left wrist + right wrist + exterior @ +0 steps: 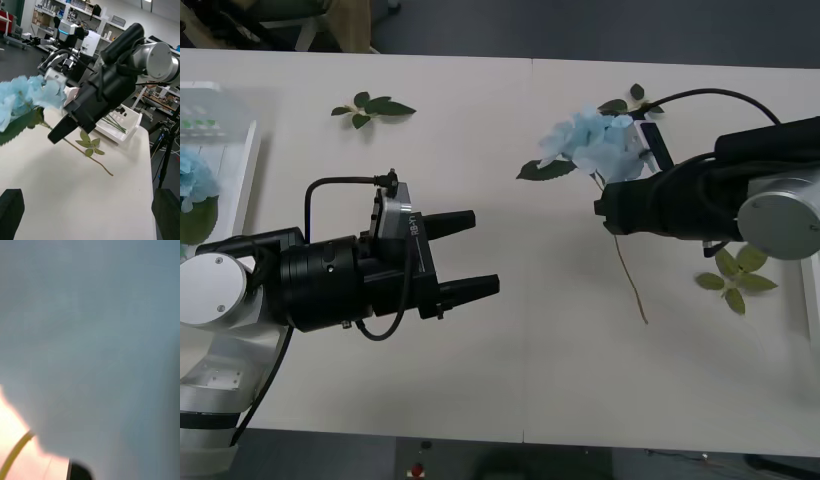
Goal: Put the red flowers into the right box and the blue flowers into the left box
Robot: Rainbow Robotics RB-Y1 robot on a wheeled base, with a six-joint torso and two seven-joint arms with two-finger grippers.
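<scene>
Right claw holding blue flower stem above table; left claw apart, empty

the table is bare between the two arms and along its near edge, so a gripper could cross there freely. the left gripper, jaws apart, hovers over the left-middle stretch. the right gripper holds a blue flower above the table, whose stem trails toward the near edge. a leaf sprig lies at the far left, another sprig near the right arm. the left box flanks the left edge and the right box the right.
</scene>
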